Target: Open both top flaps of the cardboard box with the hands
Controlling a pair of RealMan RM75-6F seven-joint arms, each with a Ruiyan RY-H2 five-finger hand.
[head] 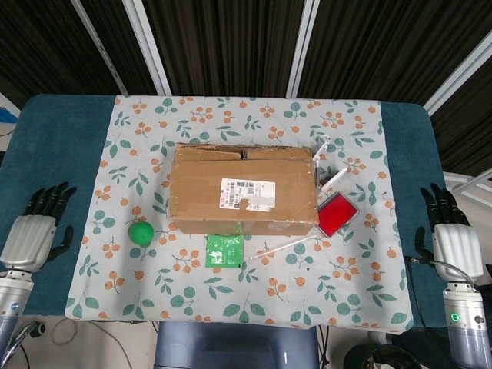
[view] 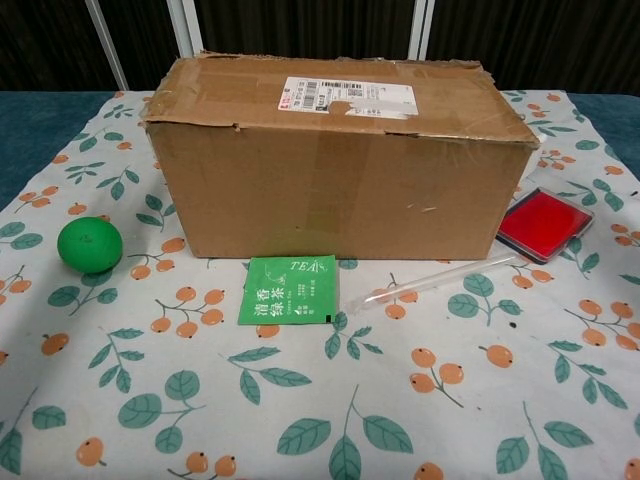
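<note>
brown cardboard box (head: 244,192) mid-tabletop, flaps shut, untouched | left hand (head: 34,237) at left edge, right hand (head: 452,241) at right edge | fingers spread, released, flanking for reach-in

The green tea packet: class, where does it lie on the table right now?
In both views the green tea packet lies flat just in front of the cardboard box, between the green ball and the clear straw.

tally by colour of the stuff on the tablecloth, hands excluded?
Brown: 1, cardboard box
Green: 2, ball, tea packet
Red: 1, flat case
Clear: 1, thin tube
White: 2, small items right of the box, too small to identify
Total: 7
</note>
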